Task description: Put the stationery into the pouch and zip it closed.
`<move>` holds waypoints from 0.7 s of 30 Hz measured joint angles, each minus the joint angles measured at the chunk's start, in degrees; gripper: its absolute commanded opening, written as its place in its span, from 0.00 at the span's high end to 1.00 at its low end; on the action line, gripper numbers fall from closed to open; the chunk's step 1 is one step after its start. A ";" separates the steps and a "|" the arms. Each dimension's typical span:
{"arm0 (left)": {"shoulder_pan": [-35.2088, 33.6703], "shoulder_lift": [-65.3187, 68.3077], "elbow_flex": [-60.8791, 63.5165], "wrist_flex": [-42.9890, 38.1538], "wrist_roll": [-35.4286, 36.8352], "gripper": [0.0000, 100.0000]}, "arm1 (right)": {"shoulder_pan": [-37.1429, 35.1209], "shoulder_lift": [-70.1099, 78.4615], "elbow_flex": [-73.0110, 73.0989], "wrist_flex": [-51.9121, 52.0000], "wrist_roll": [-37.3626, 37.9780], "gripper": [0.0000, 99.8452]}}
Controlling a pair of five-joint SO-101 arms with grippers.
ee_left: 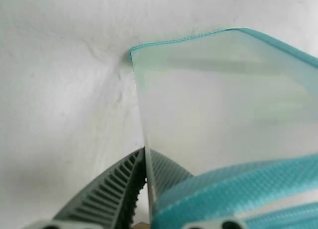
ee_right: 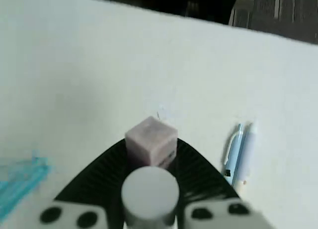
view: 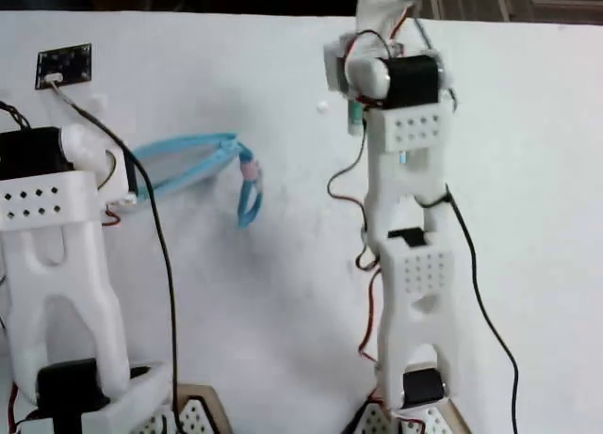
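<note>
On my left arm, the left gripper (ee_left: 145, 157) is clamped tight, its ribbed fingers (ee_left: 112, 189) pinching one clear wall of the pouch (ee_left: 223, 105) at the corner. The pouch lies on the white table (view: 283, 293) straight out from that gripper, and in the high view its teal-trimmed top gapes in an open loop. Farther off, well apart from the pouch on the side away from my left arm, the right gripper (ee_right: 151, 143) is closed around a small mauve eraser (ee_right: 151, 138), one black finger on each side of the block. I cannot tell whether the eraser is clear of the table. Beyond the eraser, farther still from the pouch, a light blue pen (ee_right: 232, 152) lies flat on the table, near the right gripper but not touching it.
</note>
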 measured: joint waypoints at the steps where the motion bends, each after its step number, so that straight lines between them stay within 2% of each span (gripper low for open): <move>1: 0.00 0.00 0.00 0.00 0.00 0.98 | -0.53 -2.64 -0.09 0.00 -1.05 0.98; 5: 0.00 0.00 0.00 0.00 0.00 0.98 | -3.34 -13.71 1.05 0.00 -3.78 0.98; 8: 0.00 0.00 0.00 0.00 0.00 0.98 | -5.45 -22.95 7.74 0.00 -5.19 0.98; 13: 0.00 0.00 0.00 0.00 0.00 0.98 | -8.53 -40.70 29.36 0.00 -7.21 0.98; 21: 0.00 0.00 0.00 0.00 0.00 0.98 | -8.79 -66.73 65.32 0.00 -11.69 0.98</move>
